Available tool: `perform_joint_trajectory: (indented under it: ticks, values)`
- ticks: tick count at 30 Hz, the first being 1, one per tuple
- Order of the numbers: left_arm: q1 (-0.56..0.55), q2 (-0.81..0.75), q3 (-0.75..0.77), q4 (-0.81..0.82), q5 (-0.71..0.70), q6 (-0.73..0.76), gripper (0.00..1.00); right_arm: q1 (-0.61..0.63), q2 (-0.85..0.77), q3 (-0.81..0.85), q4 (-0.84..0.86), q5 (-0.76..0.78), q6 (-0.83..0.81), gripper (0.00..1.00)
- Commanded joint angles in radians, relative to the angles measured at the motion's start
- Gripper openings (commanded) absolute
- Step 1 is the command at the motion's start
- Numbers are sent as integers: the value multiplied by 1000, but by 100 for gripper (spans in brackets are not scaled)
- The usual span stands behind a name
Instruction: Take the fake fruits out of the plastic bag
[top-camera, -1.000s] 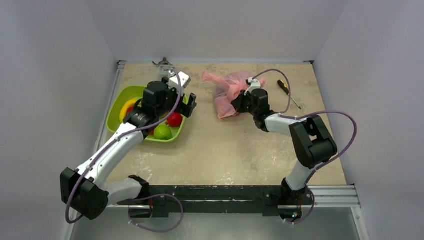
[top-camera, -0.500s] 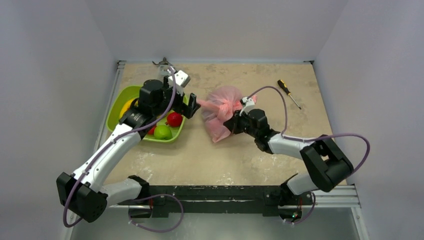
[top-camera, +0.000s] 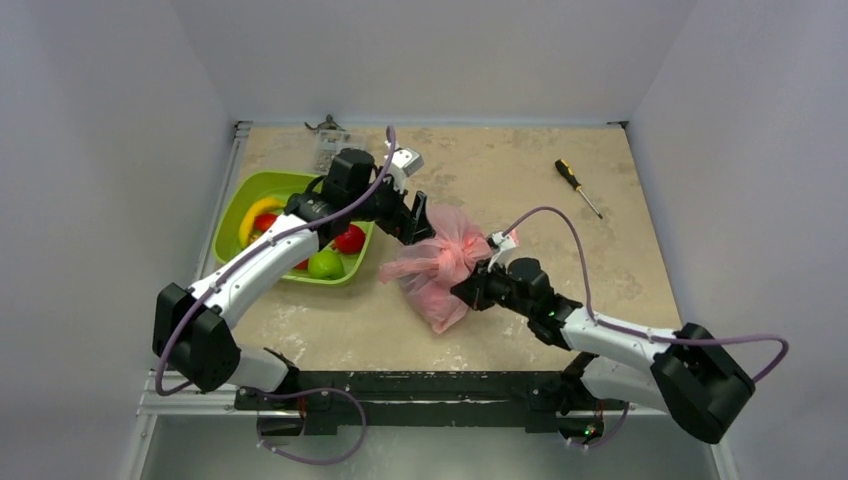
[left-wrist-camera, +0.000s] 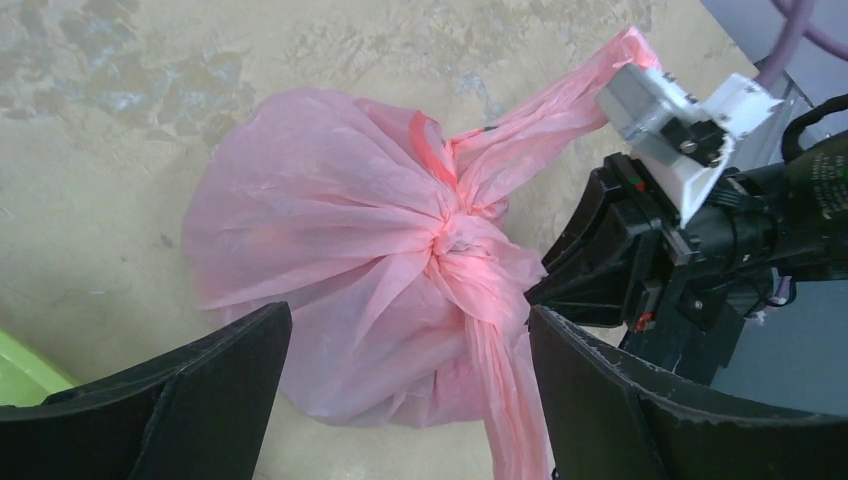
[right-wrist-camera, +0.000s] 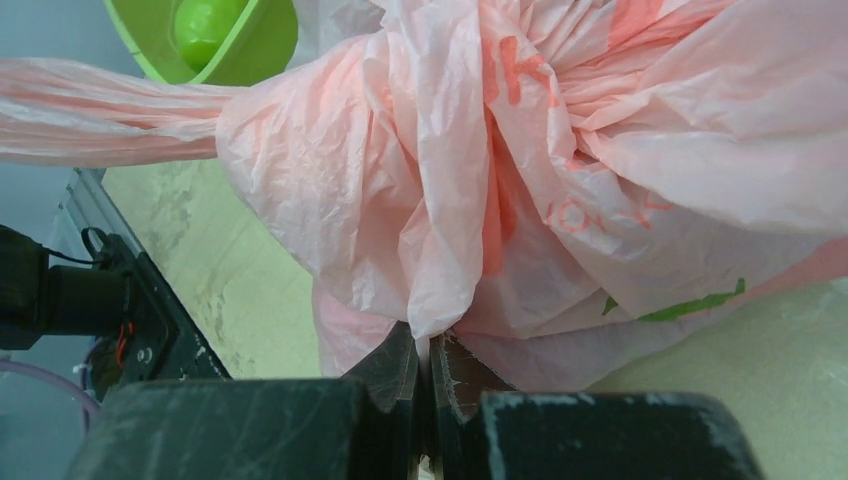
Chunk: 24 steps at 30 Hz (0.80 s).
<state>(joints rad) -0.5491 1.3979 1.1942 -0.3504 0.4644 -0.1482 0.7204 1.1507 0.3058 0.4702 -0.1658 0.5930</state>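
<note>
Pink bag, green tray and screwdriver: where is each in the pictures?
pink bag (top-camera: 445, 262), overhead view, on its bunched middle.
green tray (top-camera: 228, 224), overhead view, on its left rim.
screwdriver (top-camera: 578, 187), overhead view, where handle meets shaft.

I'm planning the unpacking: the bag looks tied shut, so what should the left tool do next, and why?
Probably lower the left tool and close on the knot: it hangs open over the plastic bag, straddling that knot, while the shut right tool pinches the bag, anchoring it.
</note>
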Motion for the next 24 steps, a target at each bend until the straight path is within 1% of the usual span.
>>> perform_joint_trajectory:
  ticks: [1,4,6,10,11,14,17,20,22,24]
  values:
    - [-11,58,81,-64,-16,-45,86,4,-152,-8,-185,84,4,0]
    - [-12,132,110,-92,-16,-85,84,4,-217,-17,-221,84,-9,1]
    - [-24,171,116,-87,-7,-107,84,5,-224,-18,-217,76,-14,2]
    - [-73,235,144,-129,-88,-111,84,5,-189,1,-199,53,-19,2]
    - [-79,251,159,-151,-105,-110,82,5,-182,5,-196,48,-18,2]
    - [-82,293,180,-165,-82,-130,76,4,-177,13,-210,52,-24,3]
    - [-86,335,207,-184,-20,-138,72,6,-200,36,-293,101,-40,5]
    - [-90,370,235,-216,28,-131,67,6,-223,55,-330,112,-54,17]
    - [-92,379,245,-232,37,-120,56,7,-230,82,-361,123,-54,22]
    - [-94,380,254,-246,48,-110,41,7,-232,118,-403,147,-52,24]
